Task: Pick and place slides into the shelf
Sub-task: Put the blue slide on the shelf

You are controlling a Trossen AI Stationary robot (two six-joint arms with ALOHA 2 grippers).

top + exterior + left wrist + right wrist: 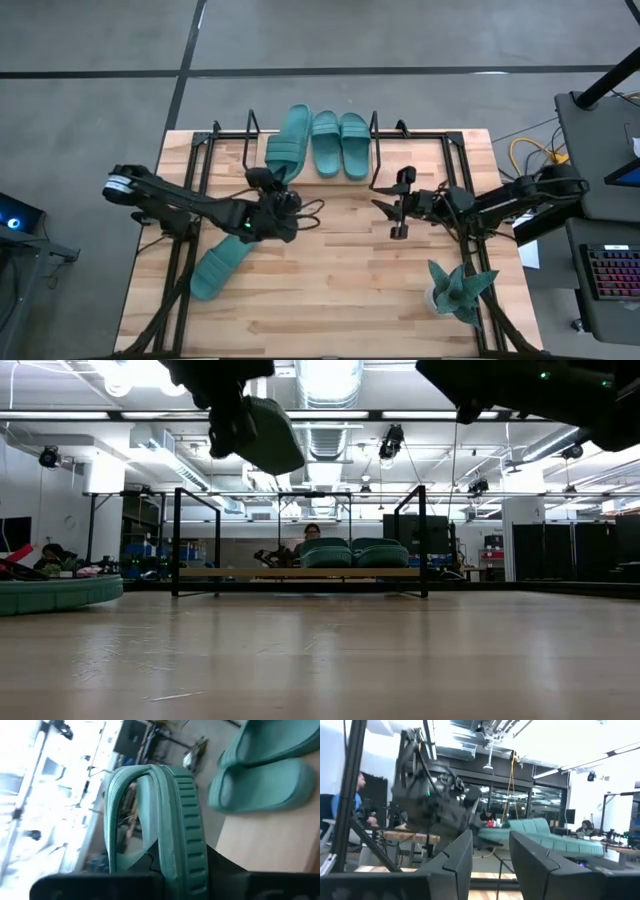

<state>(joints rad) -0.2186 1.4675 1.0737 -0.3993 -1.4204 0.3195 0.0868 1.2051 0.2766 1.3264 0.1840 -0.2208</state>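
The shelf (230, 140) stands at the table's far edge, and two teal slides (340, 145) lie side by side on its board. My left gripper (282, 192) is shut on a third slide (288, 140), which reaches out over the shelf's left part and shows high up in the low view (270, 435). A fourth slide (222, 265) lies flat on the table near the left side. My right gripper (398, 205) hovers right of centre with its fingers open and nothing between them (490, 860). My left gripper pinches the near end of the slide's sole (175, 865) between its two fingers, coming nearly level from the table's near-left side, along the slide. The slide is held sole down, strap arch (117, 790) on top. It is lifted clear above the shelf and table.
A teal spiky plant in a white pot (455, 292) stands at the near right of the table. Black frame rods (185, 250) run along both table sides. Bare wood lies between the arms and the near edge. People sit in the room beyond.
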